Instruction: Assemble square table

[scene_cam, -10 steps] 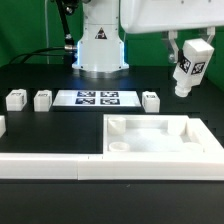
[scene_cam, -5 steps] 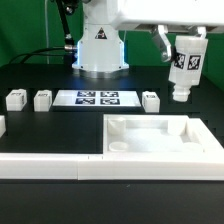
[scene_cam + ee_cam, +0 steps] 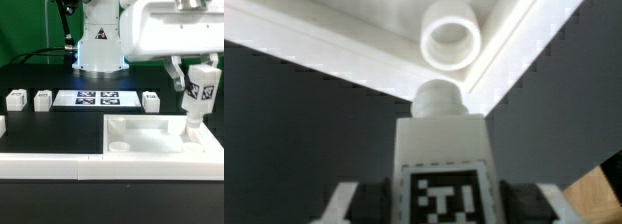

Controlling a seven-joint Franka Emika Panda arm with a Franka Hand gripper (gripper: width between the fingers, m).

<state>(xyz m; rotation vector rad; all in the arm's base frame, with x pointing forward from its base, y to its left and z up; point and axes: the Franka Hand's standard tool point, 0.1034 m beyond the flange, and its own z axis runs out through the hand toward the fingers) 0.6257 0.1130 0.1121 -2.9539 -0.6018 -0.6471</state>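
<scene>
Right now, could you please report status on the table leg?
Gripper shut on white tagged leg, tilted. Tip near round corner socket of white square tabletop, not seated. Nothing blocking.

We see the gripper (image 3: pixel 441 208) clamped on a white table leg (image 3: pixel 441 140), with fingers (image 3: pixel 349 206) at its nine and three o'clock, its black-and-white tag (image 3: pixel 445 200) facing us and its round peg (image 3: pixel 441 96) pointing to twelve o'clock. At twelve o'clock from the peg a round socket (image 3: pixel 452 42) sits in the corner of the square table top (image 3: pixel 331 30), inside the raised rim (image 3: pixel 349 64); whether the peg touches the rim we cannot tell. Black table surface (image 3: pixel 295 140) lies at the leg's nine and three o'clock.
</scene>
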